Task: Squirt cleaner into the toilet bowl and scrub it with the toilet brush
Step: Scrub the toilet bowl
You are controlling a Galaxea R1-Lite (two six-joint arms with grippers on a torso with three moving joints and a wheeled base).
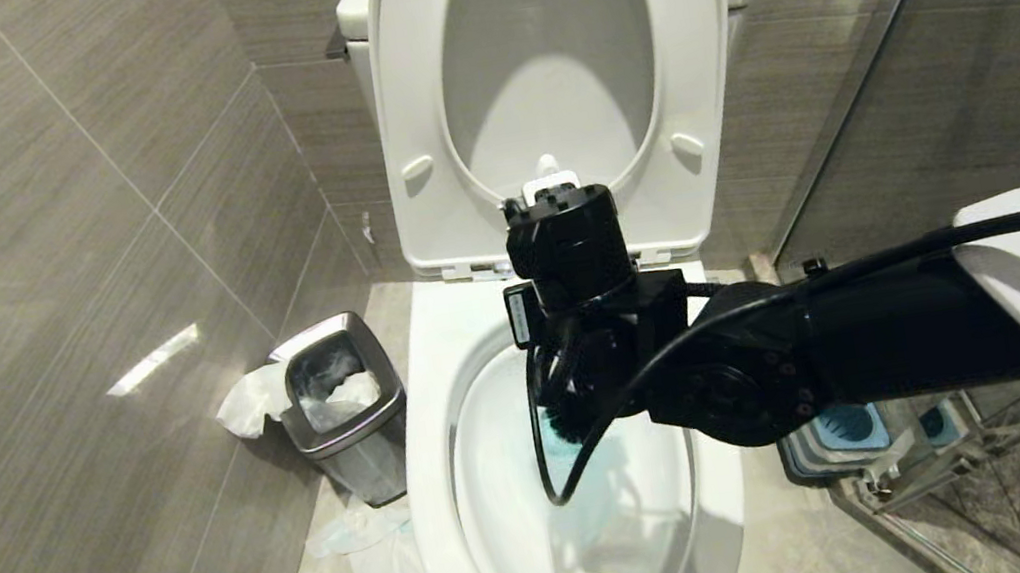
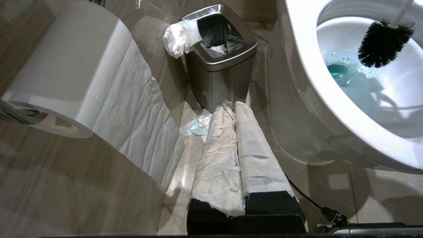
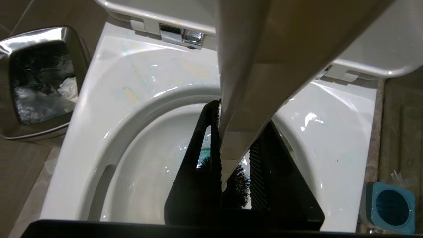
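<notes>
Clearly the scrubbing step is in hand. From the head view, the right gripper (image 1: 576, 388) hangs over the toilet bowl (image 1: 446, 498), the arm reaching in from the right, and only a sliver of black bristle shows beneath the wrist, beside teal cleaner in the water. The seat and lid stand raised behind it. A steel waste bin (image 1: 347, 412) sits on the floor just left of the bowl, and the blue-topped holder (image 1: 845, 429) on its right.

The left wrist view gives what the head view hides: the head of the toilet brush (image 2: 383, 43) hangs free inside the bowl, above the blue-tinted water and apparently not touching the porcelain. The left gripper (image 2: 236, 158) is parked low beside the bowl, its paper-wrapped fingers (image 2: 218, 165) pressed together and holding nothing, with a roll of toilet paper (image 2: 66, 82) close by.

The right wrist view alone shows the grip: the black fingers (image 3: 195, 165) clamp the white handle, which runs down between them toward the bristles. It also shows the rim and the chrome hinges at the back.

Cleaner seems already in, so the next move likely calls for lowering the head against the bowl wall and sweeping it around, keeping the handle from slipping in the grip.
</notes>
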